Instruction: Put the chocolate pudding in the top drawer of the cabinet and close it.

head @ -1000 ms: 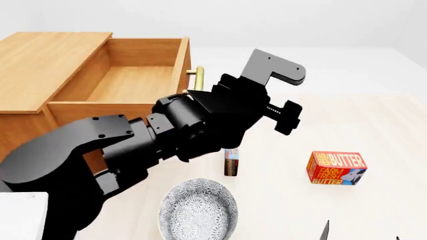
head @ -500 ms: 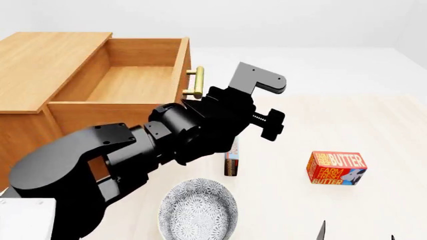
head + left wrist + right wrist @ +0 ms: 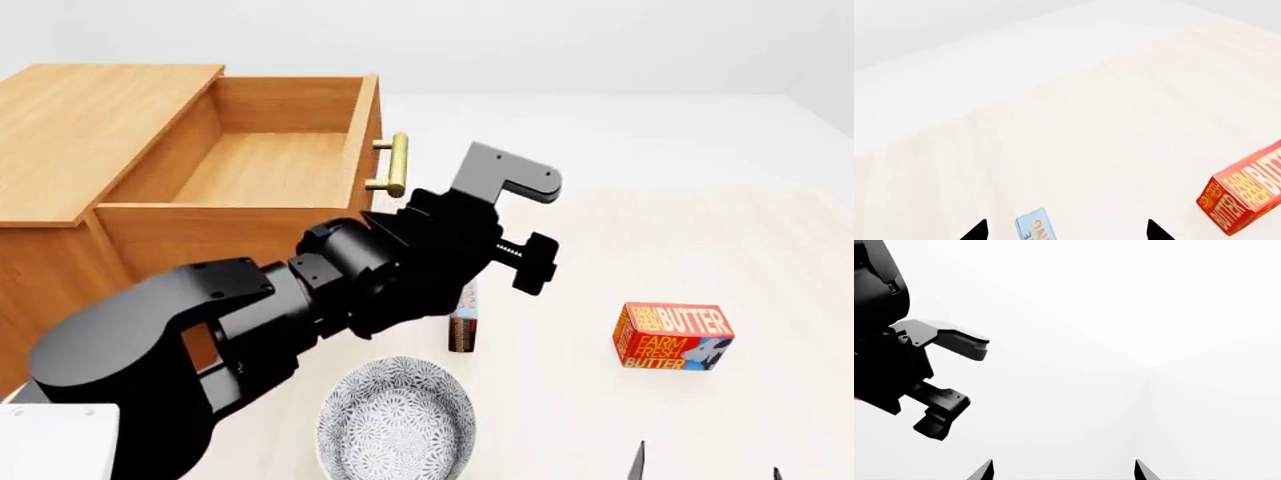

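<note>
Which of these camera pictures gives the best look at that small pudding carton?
The head view: the chocolate pudding stands on the table with its brown-and-red lower part showing, though the left arm hides its top. The left wrist view catches only its light-blue end at the picture's edge. The right wrist view shows none of it.

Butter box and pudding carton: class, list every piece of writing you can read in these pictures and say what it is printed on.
"BUTTER": on the red-orange butter box, readable in the head view; the left wrist view cuts it off.
Orange lettering on the chocolate pudding carton's light-blue end: partly out of frame, not readable.
Cabinet, bowl: no writing.
</note>
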{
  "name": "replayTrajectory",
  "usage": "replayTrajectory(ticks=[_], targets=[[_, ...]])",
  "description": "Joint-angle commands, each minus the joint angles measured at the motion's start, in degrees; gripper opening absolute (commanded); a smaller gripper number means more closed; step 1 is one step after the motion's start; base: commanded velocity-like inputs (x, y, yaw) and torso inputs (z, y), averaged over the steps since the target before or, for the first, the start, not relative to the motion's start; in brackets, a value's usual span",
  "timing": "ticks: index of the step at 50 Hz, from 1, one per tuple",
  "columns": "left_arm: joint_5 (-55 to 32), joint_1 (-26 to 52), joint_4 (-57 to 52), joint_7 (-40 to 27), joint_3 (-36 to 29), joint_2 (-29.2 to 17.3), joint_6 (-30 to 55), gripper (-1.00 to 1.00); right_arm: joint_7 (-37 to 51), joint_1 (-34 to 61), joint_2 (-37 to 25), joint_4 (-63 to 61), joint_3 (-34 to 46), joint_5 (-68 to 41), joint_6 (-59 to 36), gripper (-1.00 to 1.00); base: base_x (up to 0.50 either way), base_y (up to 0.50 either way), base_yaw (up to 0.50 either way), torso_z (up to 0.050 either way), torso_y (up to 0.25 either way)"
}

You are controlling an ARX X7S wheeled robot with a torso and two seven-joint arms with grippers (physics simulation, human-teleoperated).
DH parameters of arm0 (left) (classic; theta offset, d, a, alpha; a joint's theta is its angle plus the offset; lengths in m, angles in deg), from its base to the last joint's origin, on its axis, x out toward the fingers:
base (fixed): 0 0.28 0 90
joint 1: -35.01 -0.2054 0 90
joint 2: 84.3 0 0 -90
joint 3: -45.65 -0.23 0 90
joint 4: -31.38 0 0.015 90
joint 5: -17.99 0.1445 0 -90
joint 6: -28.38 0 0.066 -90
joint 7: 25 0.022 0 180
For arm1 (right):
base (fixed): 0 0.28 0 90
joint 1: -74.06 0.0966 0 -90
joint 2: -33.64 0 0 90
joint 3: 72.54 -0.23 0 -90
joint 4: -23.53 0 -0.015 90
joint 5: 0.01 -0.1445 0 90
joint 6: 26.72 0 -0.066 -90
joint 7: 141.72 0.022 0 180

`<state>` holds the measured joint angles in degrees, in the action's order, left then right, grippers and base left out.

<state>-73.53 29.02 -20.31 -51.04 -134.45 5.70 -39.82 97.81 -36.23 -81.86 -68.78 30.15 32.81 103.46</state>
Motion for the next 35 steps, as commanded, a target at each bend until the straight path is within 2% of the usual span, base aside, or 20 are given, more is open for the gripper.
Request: replayTrajectory(ticks=[1, 14, 26, 35], targets=[[-0.18, -0.91, 0.99, 0.82, 0.08, 0.0, 0.6, 1.0, -0.29, 0.24, -0.28, 0.44, 0.74, -0.43, 0.27, 1.0, 0.0, 0.0, 0.0, 0.0, 0.0], [0.76, -3.06, 2.97, 3.49, 0.04, 0.0, 1.51, 1.0, -0.57, 0.02, -0.92, 0.91, 1.54, 0.14, 0.58, 1.0, 0.0, 0.0, 0.0, 0.0, 0.0], [0.0, -4.68, 4.57, 0.39, 0.02, 0.0, -3.75, 1.0, 1.67, -2.05, -1.87, 0.97, 0.94, 1.12, 1.98, 1.0, 0.0, 0.0, 0.0, 0.0, 0.0], [1.22, -5.63, 4.02, 1.83, 0.07, 0.0, -6.72, 1.0, 3.41, -3.4, -2.6, 1.29, 0.5, 1.64, 3.16, 1.0, 0.0, 0.0, 0.0, 0.0, 0.0]])
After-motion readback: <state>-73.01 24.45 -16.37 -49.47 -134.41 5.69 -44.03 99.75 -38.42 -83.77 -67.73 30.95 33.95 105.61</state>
